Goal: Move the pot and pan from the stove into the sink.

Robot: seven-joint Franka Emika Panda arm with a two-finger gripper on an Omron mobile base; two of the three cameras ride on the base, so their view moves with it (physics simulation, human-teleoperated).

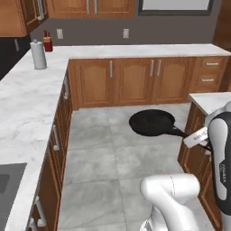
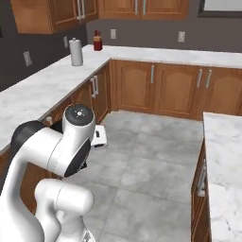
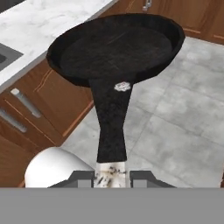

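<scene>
**Holding the pan by its handle above the kitchen floor**

Gripping the end of the long black handle, the fingers (image 3: 111, 178) are closed narrow on the pan (image 3: 116, 46). In the hand view the two dark tips sit on either side of the handle's end, and the handle runs straight away from them to the round, shallow black bowl.

The pan is carried in the air, roughly level, with its open side up. In the left base view it (image 1: 151, 122) hangs over the grey tiled floor (image 1: 108, 167), in the open aisle between the cabinet runs, with its handle pointing back toward the white hand at the right edge.

Below and beside the pan in the hand view lie a white marble bench (image 3: 39, 26) and the wooden cabinet fronts (image 3: 48, 105) under it. A dark grey recess, the sink (image 3: 6, 57), shows at that view's left edge, set into this bench and apart from the pan. The left base view also shows a dark grey corner (image 1: 8, 189) set into the bench at lower left.

Farther out, on the long bench along the left wall, a paper towel roll (image 1: 38, 54) stands upright, with a small red container (image 1: 47, 43) near it by the back wall. Wooden upper cabinets (image 1: 90, 8) hang above the far bench.
</scene>
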